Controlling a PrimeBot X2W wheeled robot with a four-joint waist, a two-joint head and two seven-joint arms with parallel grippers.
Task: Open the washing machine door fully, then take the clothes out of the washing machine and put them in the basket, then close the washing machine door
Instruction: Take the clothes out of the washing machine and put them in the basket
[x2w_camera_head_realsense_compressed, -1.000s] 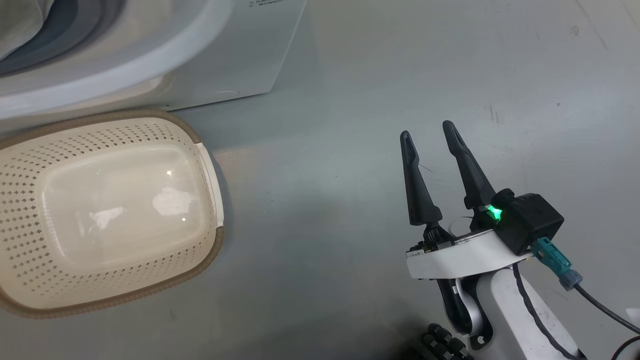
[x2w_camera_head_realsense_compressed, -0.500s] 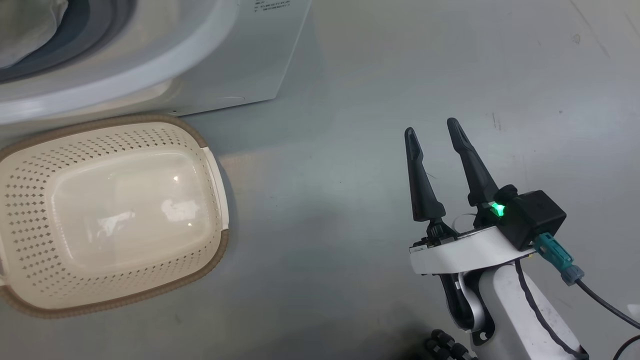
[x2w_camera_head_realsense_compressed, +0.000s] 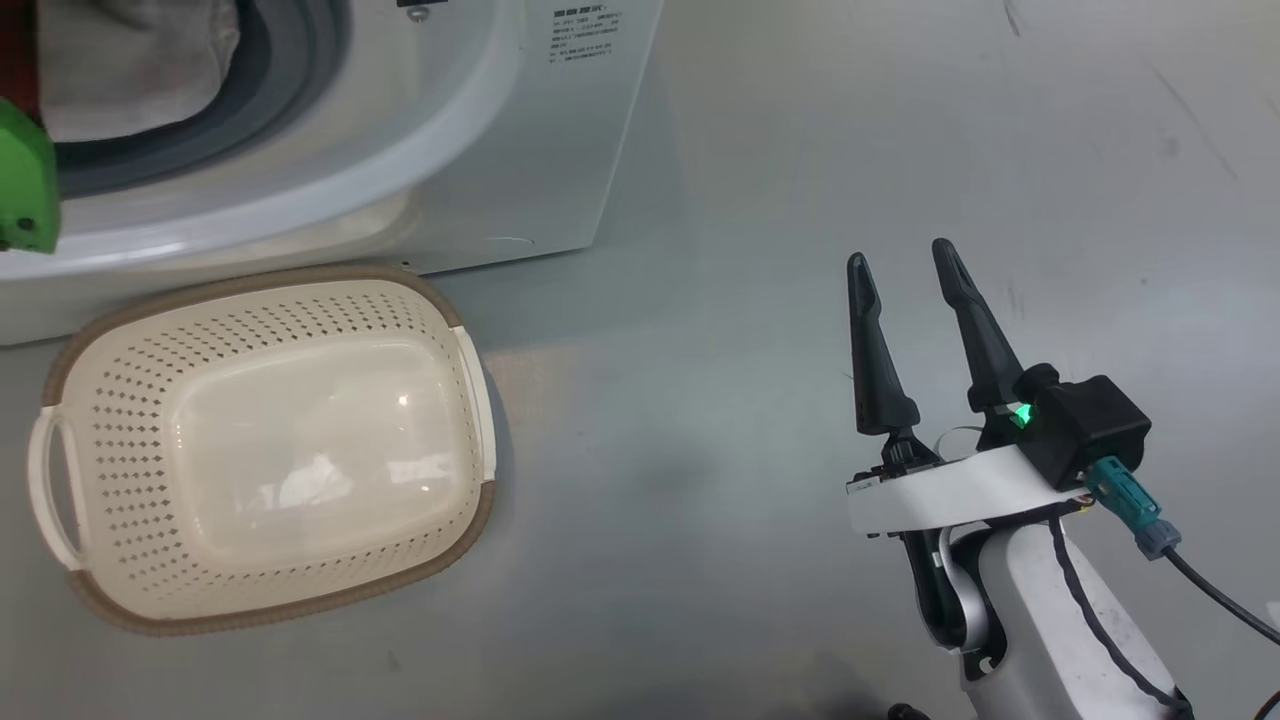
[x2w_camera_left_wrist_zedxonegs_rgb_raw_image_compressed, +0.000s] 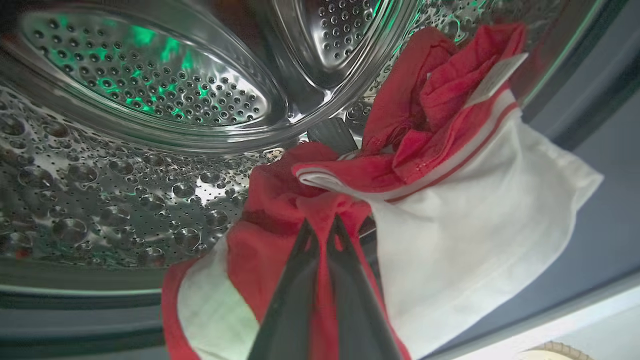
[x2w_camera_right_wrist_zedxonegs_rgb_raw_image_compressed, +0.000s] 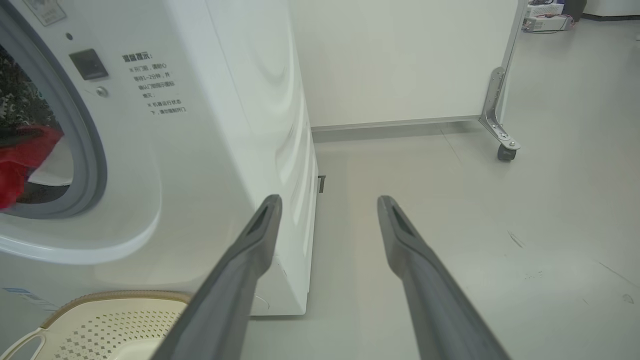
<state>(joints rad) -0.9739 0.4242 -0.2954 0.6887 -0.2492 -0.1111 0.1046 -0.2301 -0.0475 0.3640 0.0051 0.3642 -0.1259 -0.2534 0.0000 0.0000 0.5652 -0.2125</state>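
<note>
Chinese notice (x2w_camera_right_wrist_zedxonegs_rgb_raw_image_compressed: 155, 82) headed "温馨提示" on washing machine (x2w_camera_right_wrist_zedxonegs_rgb_raw_image_compressed: 235, 150)

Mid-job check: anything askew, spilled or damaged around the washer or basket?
Nothing stands out. The basket sits upright and empty before the washer. Inside the washer, the left gripper is shut on the clothes. The right gripper is open above the floor.
</note>
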